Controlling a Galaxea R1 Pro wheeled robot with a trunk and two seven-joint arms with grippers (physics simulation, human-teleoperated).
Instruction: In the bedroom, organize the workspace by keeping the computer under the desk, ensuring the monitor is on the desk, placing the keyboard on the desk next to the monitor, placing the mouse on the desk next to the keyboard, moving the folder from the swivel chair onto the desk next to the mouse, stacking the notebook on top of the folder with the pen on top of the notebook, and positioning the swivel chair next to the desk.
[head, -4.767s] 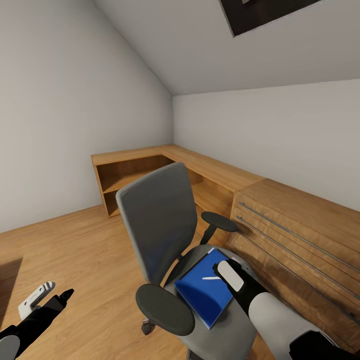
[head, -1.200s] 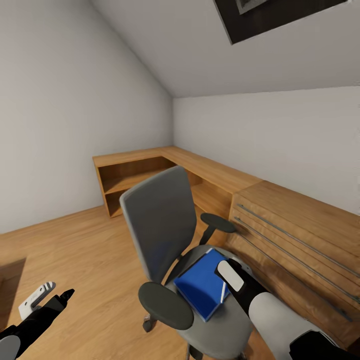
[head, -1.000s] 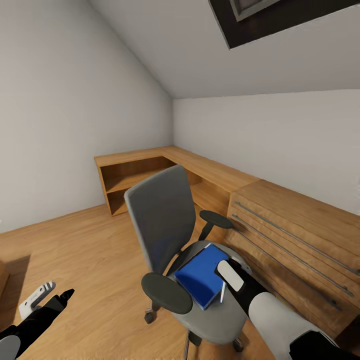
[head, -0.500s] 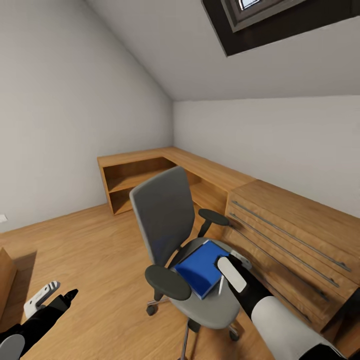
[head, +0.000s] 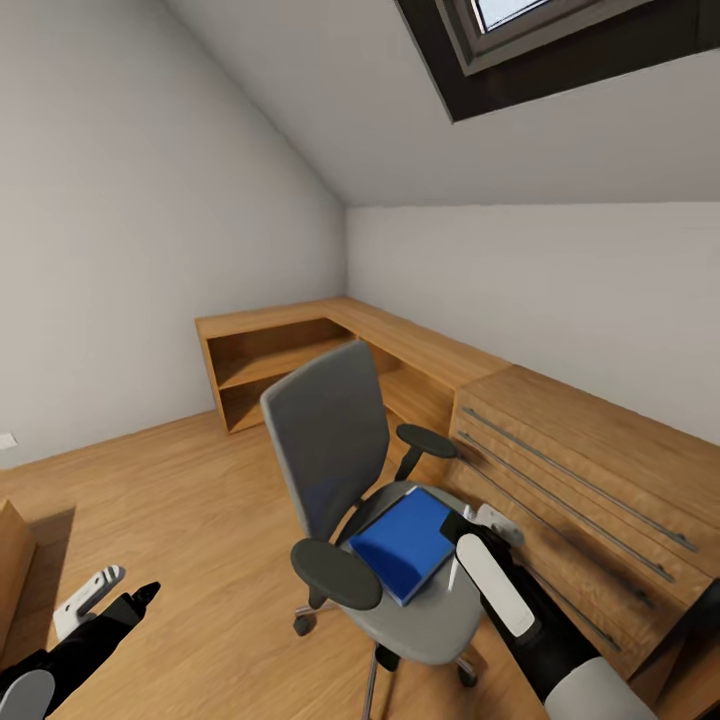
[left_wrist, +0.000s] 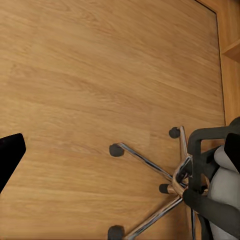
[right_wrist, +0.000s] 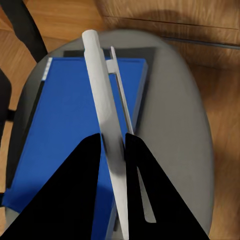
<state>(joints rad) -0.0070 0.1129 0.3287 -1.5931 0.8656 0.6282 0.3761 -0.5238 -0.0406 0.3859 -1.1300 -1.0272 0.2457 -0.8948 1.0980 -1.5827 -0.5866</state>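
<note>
The grey swivel chair (head: 330, 440) stands mid-room, its chrome base (left_wrist: 175, 185) on the wood floor. The blue folder (head: 405, 540) lies flat on its seat (right_wrist: 185, 125). A dark flat edge (right_wrist: 150, 55) pokes out from under it; I cannot tell what it is. My right gripper (head: 458, 530) hovers over the seat's right side, shut on the white pen (right_wrist: 105, 110), which hangs above the folder (right_wrist: 65, 125). My left gripper (head: 115, 597) is open low at the left, over bare floor. The desk, monitor, keyboard, mouse and computer are out of view.
A light wooden L-shaped shelf unit (head: 290, 330) runs along both walls behind the chair. A wooden drawer unit with long bar handles (head: 580, 470) stands close to the chair's right. Open floor (head: 180, 490) lies to the left. A wooden corner (head: 10, 560) shows at the left edge.
The pen lay on the folder; my right gripper has closed on it and raised it. The camera has since backed away and tilted up, so the chair looks smaller.
</note>
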